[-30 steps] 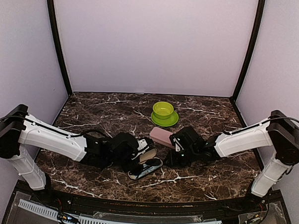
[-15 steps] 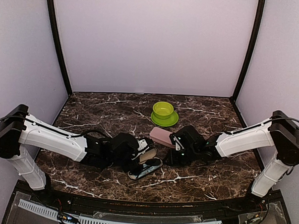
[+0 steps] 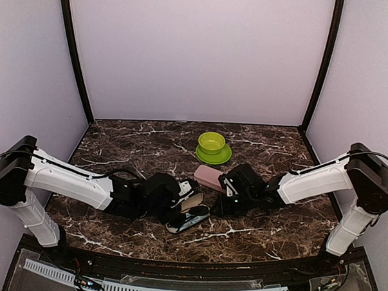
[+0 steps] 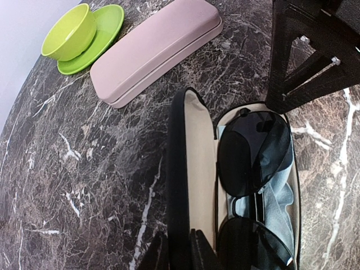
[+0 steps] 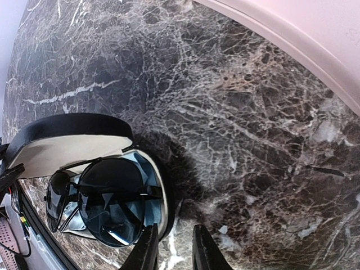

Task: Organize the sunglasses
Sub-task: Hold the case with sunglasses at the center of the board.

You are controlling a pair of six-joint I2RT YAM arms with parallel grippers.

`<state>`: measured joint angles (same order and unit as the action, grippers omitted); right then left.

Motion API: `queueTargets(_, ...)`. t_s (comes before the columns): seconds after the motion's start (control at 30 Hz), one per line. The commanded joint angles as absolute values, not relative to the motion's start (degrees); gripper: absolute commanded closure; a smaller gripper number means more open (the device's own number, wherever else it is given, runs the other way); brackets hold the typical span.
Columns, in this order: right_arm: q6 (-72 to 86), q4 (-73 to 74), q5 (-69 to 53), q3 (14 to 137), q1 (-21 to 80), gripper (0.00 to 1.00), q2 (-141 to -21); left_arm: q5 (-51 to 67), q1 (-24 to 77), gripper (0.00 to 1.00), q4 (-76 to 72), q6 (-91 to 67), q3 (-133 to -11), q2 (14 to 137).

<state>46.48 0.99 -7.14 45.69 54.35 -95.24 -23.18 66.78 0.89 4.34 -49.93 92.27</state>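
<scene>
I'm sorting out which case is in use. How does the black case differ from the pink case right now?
The black case lies open, lid raised; the pink case is shut. The black case holds dark sunglasses; the pink case shows no contents. The black case sits nearer the front edge of the marble table; the pink case lies farther back, by the green bowl. Both are oblong cases on that table.

Enclosure and work surface

Dark brown marble-pattern table top [image 3: 129, 149] with white veining extends all round the left claw [image 3: 178, 212] and right claw [image 3: 225, 201]. Beyond them stands a plain lilac back wall [image 3: 198, 55]. Matching side walls [image 3: 23, 80] flank them, joined by black corner posts [image 3: 75, 56]. Lighting is even and diffuse.
</scene>
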Motion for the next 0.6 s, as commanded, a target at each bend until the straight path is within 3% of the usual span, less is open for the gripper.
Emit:
queueTargets(0.0,46.6,-0.9,-7.7,47.9,54.4,0.78,-96.5,-22.3,67.4,0.84,0.7,4.5,-49.7,92.9)
queueTargets(0.57,46.7,3.2,-5.5,49.6,55.2,0.85,-98.1,-22.6,67.6,0.84,0.7,4.6,-49.8,92.9)
